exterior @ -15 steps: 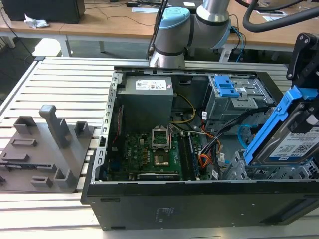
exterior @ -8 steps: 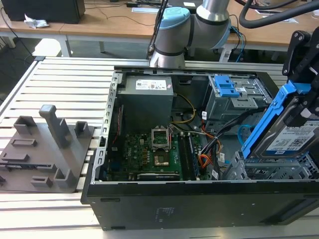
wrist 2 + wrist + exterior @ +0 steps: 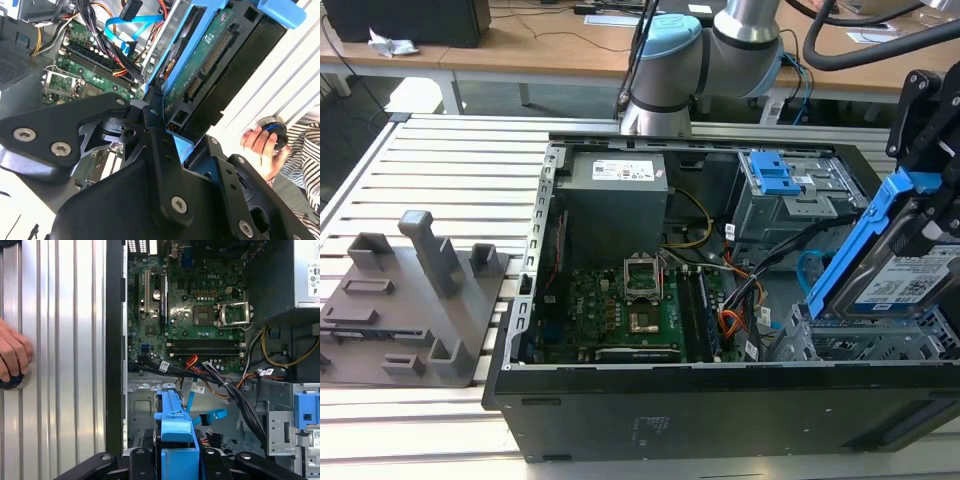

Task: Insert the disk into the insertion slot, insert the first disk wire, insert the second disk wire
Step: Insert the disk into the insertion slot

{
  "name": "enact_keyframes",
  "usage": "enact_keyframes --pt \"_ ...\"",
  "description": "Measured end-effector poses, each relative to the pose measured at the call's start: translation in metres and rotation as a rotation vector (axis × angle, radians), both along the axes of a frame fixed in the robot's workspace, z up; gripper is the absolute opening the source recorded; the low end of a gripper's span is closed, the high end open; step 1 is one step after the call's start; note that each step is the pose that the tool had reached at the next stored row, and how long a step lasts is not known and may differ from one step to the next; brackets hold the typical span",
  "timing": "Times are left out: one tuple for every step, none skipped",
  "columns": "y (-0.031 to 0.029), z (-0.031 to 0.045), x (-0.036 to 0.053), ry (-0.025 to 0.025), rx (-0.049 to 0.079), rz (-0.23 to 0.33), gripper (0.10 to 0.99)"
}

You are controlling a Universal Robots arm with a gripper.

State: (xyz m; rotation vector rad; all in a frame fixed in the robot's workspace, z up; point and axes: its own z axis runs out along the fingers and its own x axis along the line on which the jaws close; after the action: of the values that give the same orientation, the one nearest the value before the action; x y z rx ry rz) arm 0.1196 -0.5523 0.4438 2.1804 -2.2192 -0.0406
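Note:
My gripper (image 3: 924, 212) is shut on the disk (image 3: 908, 277), a grey drive with a white label in a bright blue carrier. It hangs tilted, its lower edge just above the insertion slot (image 3: 855, 342), the silver perforated cage at the case's front corner on the exterior view's right. In the second wrist view the disk (image 3: 205, 60) shows its green circuit board and connectors, with black fingers (image 3: 159, 145) on either side of it. In the first wrist view the blue carrier (image 3: 172, 420) stands over the silver cage (image 3: 140, 410). A loose blue flat cable (image 3: 210, 416) and a black wire bundle (image 3: 235, 395) lie beside the cage.
The open computer case (image 3: 535, 250) lies on a slatted metal table, with motherboard (image 3: 630, 300), power supply (image 3: 615, 190) and a grey upper bay with blue latch (image 3: 775, 175). A grey fixture block (image 3: 420, 290) sits on the exterior view's left. A person's hand (image 3: 12, 357) rests on the table.

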Motion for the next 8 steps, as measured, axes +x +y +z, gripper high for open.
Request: enact_keyframes --pt "0.0007 -0.0020 0.0003 0.0000 0.000 0.000 0.365" --pt "0.0012 -0.0036 0.0005 0.0000 0.000 0.000 0.365" --pt "0.0015 -0.0051 0.0006 0.0000 0.000 0.000 0.365" --pt "0.0019 -0.0070 0.0007 0.0000 0.000 0.000 0.365" --pt "0.0020 -0.0099 0.0008 0.0000 0.000 0.000 0.365" --pt "0.0020 -0.0117 0.0008 0.0000 0.000 0.000 0.365" --pt "0.0020 -0.0131 0.0008 0.0001 0.000 0.000 0.365" --pt "0.0020 -0.0159 0.0008 0.0001 0.000 0.000 0.365"
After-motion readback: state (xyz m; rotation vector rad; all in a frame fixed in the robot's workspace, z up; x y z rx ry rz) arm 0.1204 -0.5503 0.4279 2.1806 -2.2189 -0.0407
